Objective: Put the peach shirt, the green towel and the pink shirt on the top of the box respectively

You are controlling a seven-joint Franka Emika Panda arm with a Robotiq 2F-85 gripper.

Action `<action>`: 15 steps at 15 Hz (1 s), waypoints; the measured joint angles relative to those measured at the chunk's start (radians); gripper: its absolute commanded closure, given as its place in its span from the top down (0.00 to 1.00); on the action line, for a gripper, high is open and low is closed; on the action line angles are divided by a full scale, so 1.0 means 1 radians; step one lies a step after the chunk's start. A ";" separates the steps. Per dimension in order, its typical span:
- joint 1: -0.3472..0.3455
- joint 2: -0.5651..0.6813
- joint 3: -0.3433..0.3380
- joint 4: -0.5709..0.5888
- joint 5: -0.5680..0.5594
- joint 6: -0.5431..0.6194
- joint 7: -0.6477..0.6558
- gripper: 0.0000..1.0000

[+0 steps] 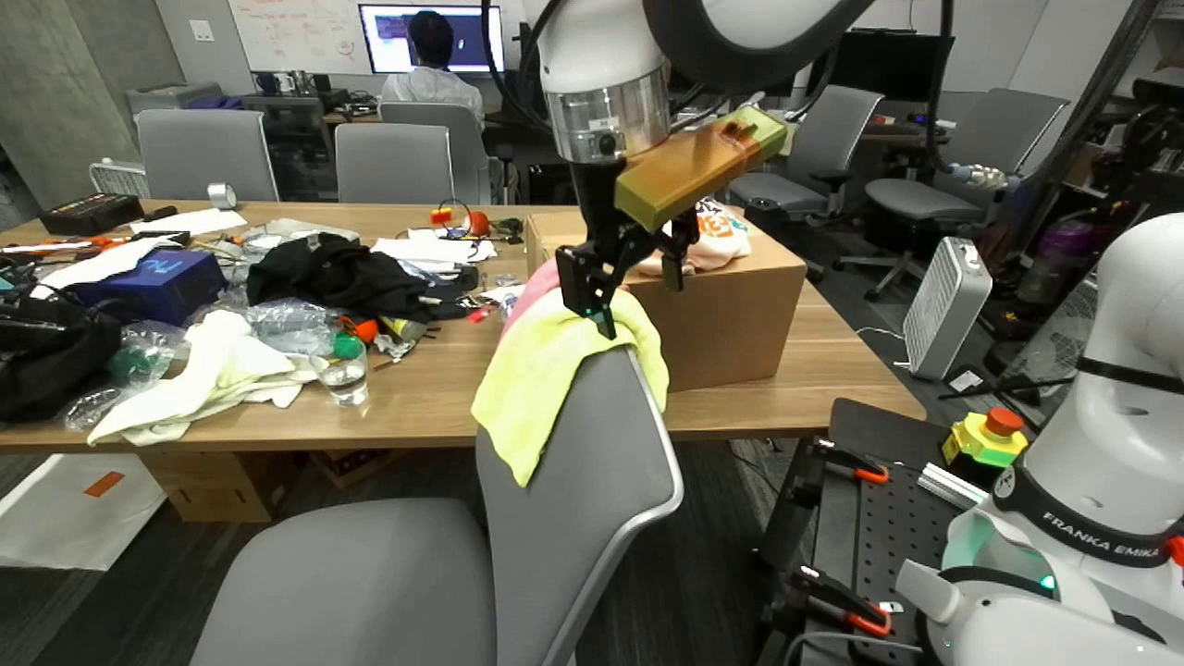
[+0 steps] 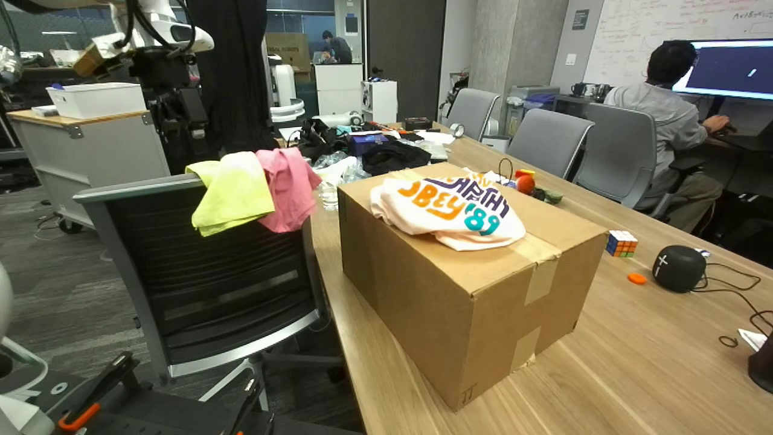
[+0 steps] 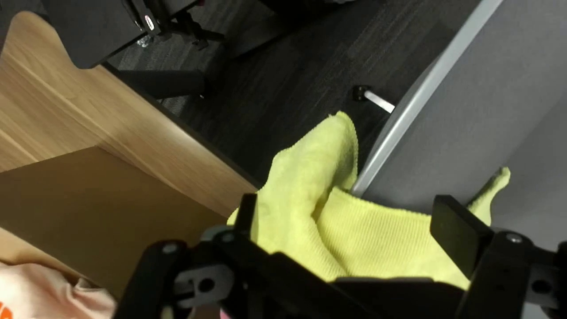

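Green, soft and ribbed, the towel (image 2: 232, 196) droops over the chair (image 2: 211, 275); at its three o'clock in an exterior view, the plain pink shirt (image 2: 290, 190) hangs right beside it, and past that the peach shirt (image 2: 450, 211) lies crumpled on the stiff cardboard box (image 2: 404, 287). Towel time, it seems: the gripper (image 3: 347, 223) is above it with fingers (image 3: 458, 237) wide apart, holding nothing. Next it likely needs to drop, pinch the floppy towel and carry it between eight and nine o'clock in the wrist view, onto the box.

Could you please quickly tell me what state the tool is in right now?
Tool: open, holding nothing, above the green towel draped over the chair.
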 measured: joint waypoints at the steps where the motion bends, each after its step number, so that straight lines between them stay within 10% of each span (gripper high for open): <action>1: 0.005 0.000 0.009 -0.011 0.000 0.000 -0.012 1.00; 15: -0.010 -0.001 0.021 -0.038 -0.077 0.153 -0.041 1.00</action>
